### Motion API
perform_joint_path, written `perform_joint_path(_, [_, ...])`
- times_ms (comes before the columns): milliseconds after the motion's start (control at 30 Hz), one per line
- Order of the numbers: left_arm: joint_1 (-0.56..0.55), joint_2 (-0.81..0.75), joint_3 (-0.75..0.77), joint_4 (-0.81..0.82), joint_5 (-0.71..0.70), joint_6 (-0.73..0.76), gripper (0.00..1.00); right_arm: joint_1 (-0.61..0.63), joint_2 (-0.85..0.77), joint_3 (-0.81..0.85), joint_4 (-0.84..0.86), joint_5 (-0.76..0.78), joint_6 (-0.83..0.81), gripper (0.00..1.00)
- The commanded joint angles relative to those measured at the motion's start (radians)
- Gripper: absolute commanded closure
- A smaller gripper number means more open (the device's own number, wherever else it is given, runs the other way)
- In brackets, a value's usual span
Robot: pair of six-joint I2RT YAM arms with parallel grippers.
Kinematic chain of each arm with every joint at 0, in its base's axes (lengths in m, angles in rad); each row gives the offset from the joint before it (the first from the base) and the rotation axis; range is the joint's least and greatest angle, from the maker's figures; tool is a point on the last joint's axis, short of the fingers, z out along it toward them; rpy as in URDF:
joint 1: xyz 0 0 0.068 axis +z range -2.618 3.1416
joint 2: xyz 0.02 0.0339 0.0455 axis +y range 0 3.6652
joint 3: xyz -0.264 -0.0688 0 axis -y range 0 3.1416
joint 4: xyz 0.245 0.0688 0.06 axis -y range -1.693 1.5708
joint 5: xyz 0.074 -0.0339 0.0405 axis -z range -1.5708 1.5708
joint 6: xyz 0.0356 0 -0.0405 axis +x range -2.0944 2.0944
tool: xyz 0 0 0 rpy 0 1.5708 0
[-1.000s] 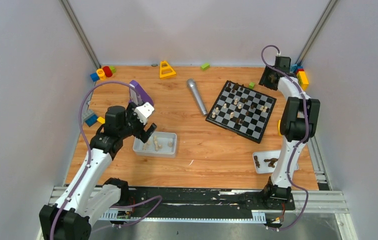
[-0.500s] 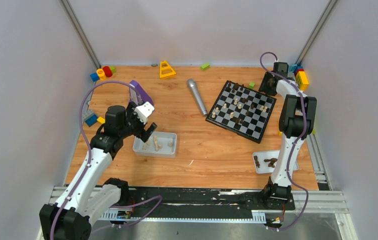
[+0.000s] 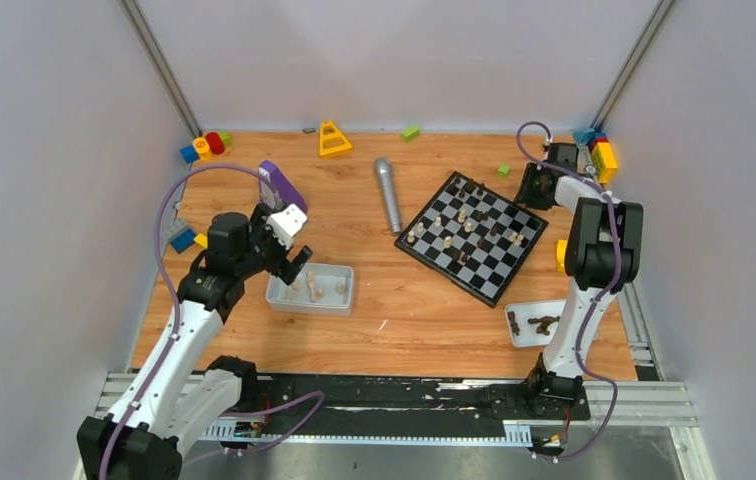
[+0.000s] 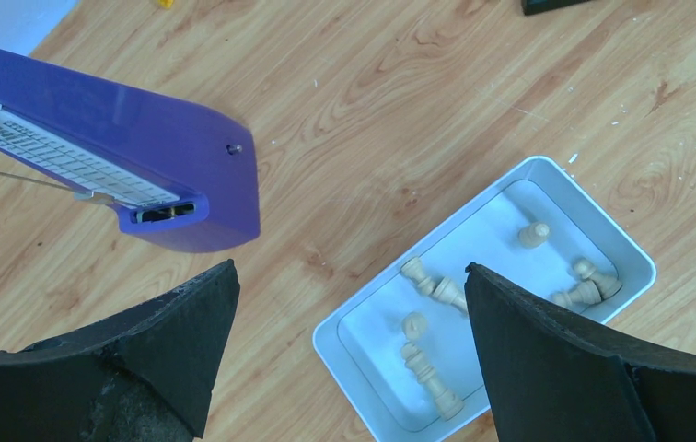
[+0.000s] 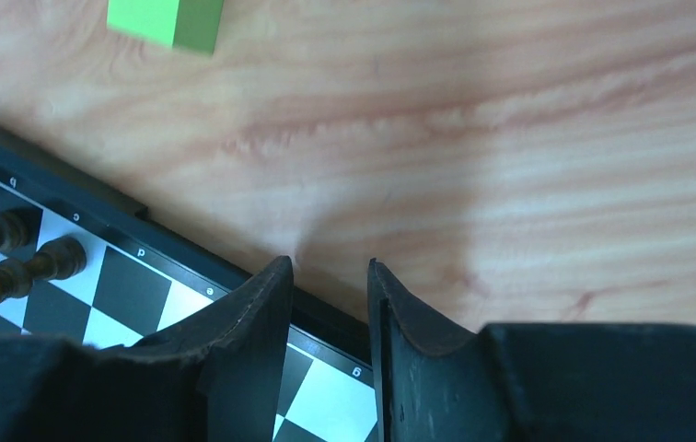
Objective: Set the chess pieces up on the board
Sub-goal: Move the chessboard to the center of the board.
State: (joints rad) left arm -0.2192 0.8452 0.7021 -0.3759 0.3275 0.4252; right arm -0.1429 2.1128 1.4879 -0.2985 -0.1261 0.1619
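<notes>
We list first the right gripper [image 5: 327, 273]: fingers drawn almost together, tips at the far-right rim of the chessboard [image 3: 469, 238]; we cannot tell whether they pinch it, and two dark pieces [image 5: 22, 267] sit just inside that rim. Next, the left gripper [image 4: 352, 272]: spread wide, holding nothing, well left of the chessboard above a white tray [image 4: 482, 230] of pale pieces [image 4: 446, 290]. We also note a second tray [image 3: 519, 340] with dark pieces, just off the chessboard's near-right side.

My right claw [image 5: 329, 276] is covering the rim of the chessboard [image 5: 123, 285], so I'm not telling whether it's gripping; overhead, the pieces [image 3: 460, 216] are reading too small to name.
</notes>
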Motion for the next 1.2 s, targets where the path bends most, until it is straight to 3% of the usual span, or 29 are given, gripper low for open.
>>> perform_joint_path(0, [0.004, -0.018, -0.011, 0.024, 0.005, 0.011, 0.00, 0.031, -0.088, -0.082, -0.076, -0.081, -0.047, 0.63])
perform_joint_path(267, [0.004, -0.021, -0.021, 0.012, -0.003, 0.033, 0.00, 0.076, -0.194, -0.214, -0.108, -0.142, -0.090, 0.62])
perform_joint_path(533, [0.004, 0.005, -0.036, 0.040, 0.015, 0.053, 0.00, 0.077, -0.293, -0.203, -0.118, -0.168, -0.155, 0.48])
perform_joint_path(933, [0.003, 0.076, 0.005, 0.068, 0.044, 0.038, 0.00, 0.118, -0.144, -0.040, -0.169, -0.189, -0.157, 0.46])
perform_joint_path(1167, [0.000, 0.075, 0.012, 0.069, 0.048, 0.050, 0.00, 0.124, -0.106, -0.048, -0.179, -0.188, -0.171, 0.49])
